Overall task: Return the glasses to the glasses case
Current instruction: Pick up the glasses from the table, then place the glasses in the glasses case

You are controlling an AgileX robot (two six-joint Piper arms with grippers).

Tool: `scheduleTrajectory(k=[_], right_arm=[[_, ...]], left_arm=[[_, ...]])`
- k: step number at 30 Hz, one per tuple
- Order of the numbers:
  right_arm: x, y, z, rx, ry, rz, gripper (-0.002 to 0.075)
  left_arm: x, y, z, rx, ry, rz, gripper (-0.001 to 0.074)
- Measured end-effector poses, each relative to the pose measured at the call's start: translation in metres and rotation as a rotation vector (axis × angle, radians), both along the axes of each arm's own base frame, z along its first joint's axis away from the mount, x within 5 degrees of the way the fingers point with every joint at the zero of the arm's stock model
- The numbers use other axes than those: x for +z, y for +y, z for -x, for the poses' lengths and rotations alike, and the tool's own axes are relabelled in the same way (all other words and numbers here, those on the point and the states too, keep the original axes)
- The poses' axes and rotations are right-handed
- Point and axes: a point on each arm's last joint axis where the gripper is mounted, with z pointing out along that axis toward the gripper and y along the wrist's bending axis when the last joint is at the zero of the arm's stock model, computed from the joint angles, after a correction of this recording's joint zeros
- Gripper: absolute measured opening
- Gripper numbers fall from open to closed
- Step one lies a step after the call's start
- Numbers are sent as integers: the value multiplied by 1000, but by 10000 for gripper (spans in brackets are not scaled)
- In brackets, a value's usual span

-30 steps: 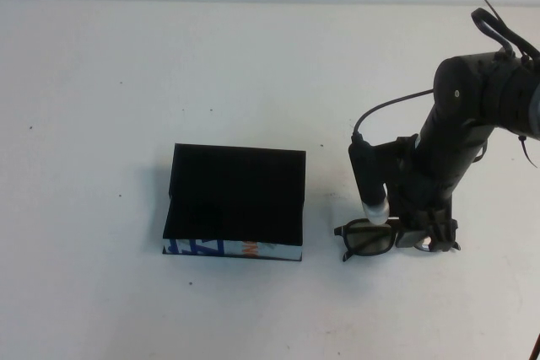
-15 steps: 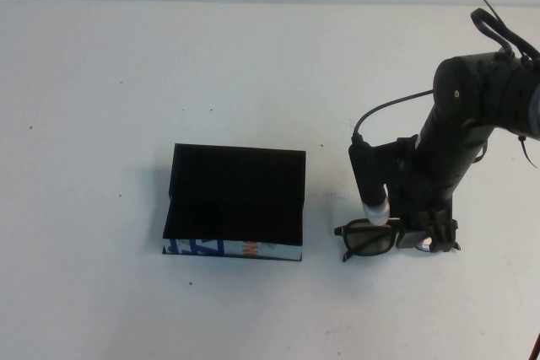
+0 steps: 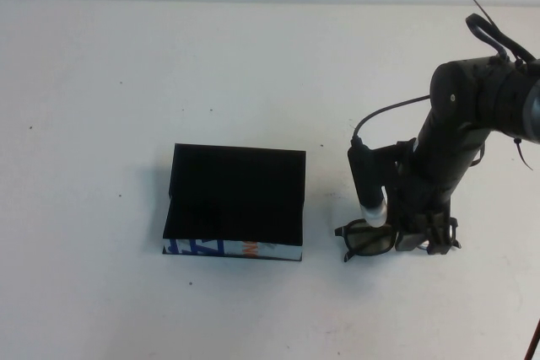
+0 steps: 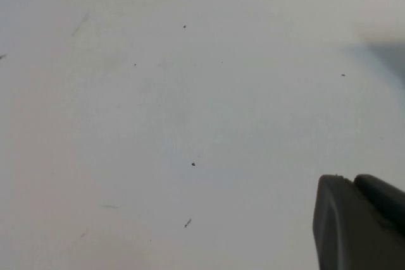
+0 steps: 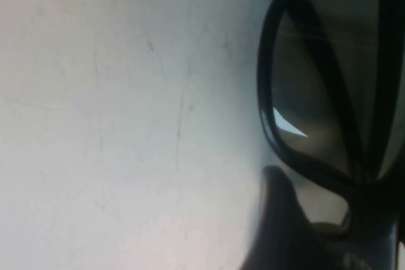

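The glasses (image 3: 368,240) lie on the white table just right of the glasses case (image 3: 234,204), dark-framed with greyish lenses. The case is black, its flat lid up, with a blue, white and orange strip along its front. My right gripper (image 3: 422,242) is down at the table over the right half of the glasses, open. In the right wrist view one lens of the glasses (image 5: 329,93) fills the right side of the frame, and one dark finger (image 5: 278,226) stands beside the rim with a gap between them. Only a dark tip of my left gripper (image 4: 361,226) shows, over bare table.
The white table (image 3: 126,82) stretches wide around the case, with a few small dark specks. The right arm's cable and white-tipped wrist camera (image 3: 371,200) hang just above the left lens. A wall runs along the far edge.
My right arm has shifted very slightly down and to the left over the glasses. The glasses and the case have not moved.
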Motion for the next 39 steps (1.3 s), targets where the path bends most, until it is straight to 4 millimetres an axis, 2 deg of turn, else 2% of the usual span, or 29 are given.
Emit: scheduleTrajectory(k=[3, 8, 14, 20, 22, 27, 30, 36, 39], right_arm=[[0, 0, 0, -1, 4, 2, 309], [3, -2, 3, -4, 15, 12, 207], [16, -3, 10, -42, 37, 21, 34], [46, 11, 33, -132, 61, 23, 22], [61, 23, 43, -125, 54, 14, 21], [93, 69, 58, -59, -19, -48, 20], [102, 97, 62, -6, -48, -77, 20], [91, 144, 50, 43, -68, -91, 20], [80, 159, 38, 50, -81, -85, 20]], left_arm=[[0, 0, 0, 0, 0, 0, -4], [0, 0, 0, 0, 0, 0, -4], [0, 0, 0, 0, 0, 0, -4], [0, 0, 0, 0, 0, 0, -4], [0, 0, 0, 0, 0, 0, -4], [0, 0, 0, 0, 0, 0, -4], [0, 0, 0, 0, 0, 0, -4], [0, 0, 0, 0, 0, 0, -4], [0, 0, 0, 0, 0, 0, -4]])
